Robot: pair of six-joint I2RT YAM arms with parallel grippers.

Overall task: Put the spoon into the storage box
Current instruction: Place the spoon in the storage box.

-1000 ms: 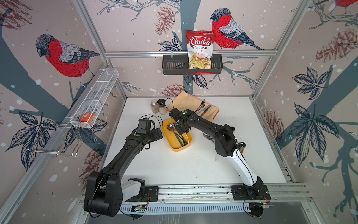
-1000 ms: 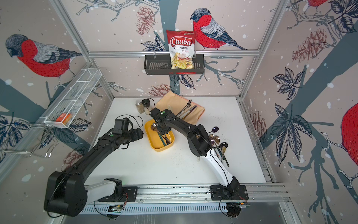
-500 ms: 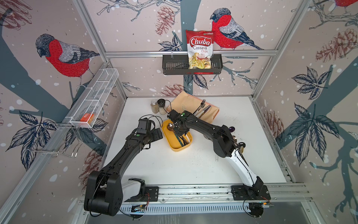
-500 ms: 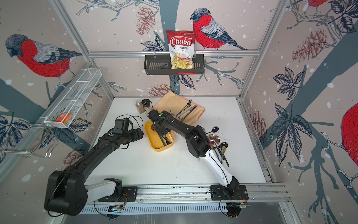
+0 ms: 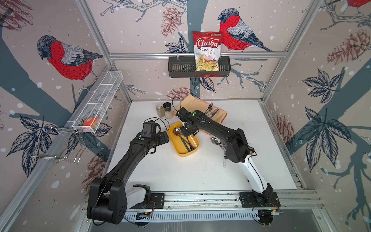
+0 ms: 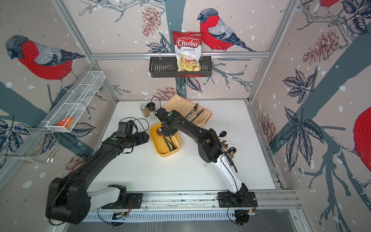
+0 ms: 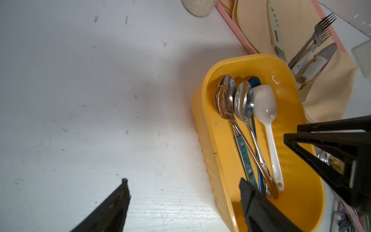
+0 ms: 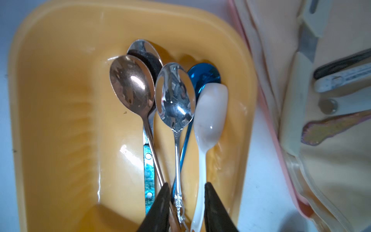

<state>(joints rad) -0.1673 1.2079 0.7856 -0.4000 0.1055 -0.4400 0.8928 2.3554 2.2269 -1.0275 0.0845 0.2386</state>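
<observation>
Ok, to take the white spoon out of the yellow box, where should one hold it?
Probably by its thin handle, from above, jaws across it. The white spoon lies outermost in the storage box, so one side is free; its bowl is wide and rounded.

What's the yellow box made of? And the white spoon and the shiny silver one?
Yellow box: looks like glossy plastic, with soft highlights and moulded ripples. White spoon: smooth, probably plastic or ceramic; hard to tell. Silver spoon: polished metal, mirror reflections.

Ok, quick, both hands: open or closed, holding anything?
Left hand: open, empty.
Right hand: partly open, empty, above the spoons in the yellow storage box.
</observation>
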